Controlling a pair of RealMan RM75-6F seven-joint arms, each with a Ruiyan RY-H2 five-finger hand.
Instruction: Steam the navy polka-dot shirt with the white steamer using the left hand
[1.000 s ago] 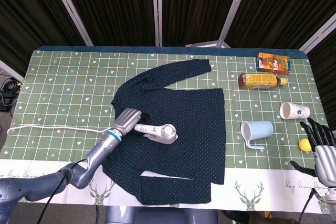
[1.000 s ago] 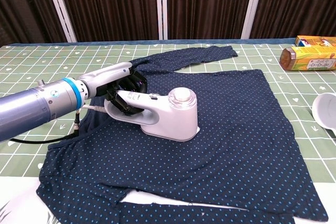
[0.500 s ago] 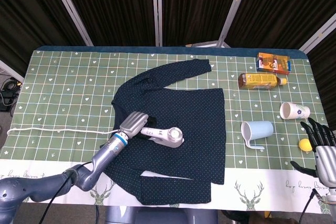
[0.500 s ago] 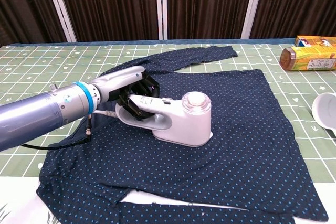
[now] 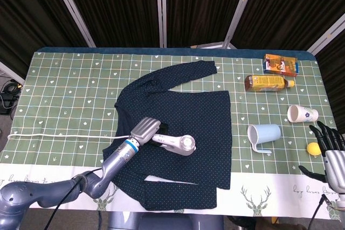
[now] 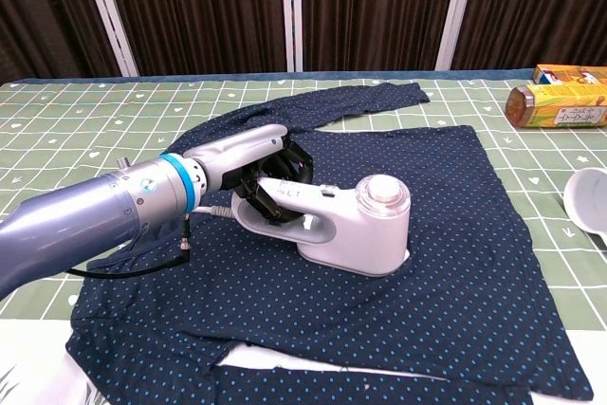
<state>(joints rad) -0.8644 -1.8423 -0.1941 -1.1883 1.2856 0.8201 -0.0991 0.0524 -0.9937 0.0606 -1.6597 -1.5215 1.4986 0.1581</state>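
Note:
The navy polka-dot shirt (image 5: 186,109) (image 6: 446,206) lies spread flat on the green patterned table (image 5: 70,90). On its lower middle stands the white steamer (image 5: 180,144) (image 6: 356,230), base down on the fabric. My left hand (image 5: 146,130) (image 6: 270,173) grips the steamer's handle, fingers wrapped around it. The steamer's white cord (image 5: 59,136) trails left across the table. At the table's right edge my right hand (image 5: 331,152) rests with fingers spread and holds nothing.
A light blue mug (image 5: 263,134) lies on its side right of the shirt, with a white paper cup (image 5: 301,113) and a yellow ball (image 5: 312,148) beyond it. A tea bottle (image 5: 268,82) (image 6: 558,104) and an orange box (image 5: 281,63) sit at the back right.
My left hand has slid the steamer to the right and toward the table's front edge across the shirt. The right hand has not moved.

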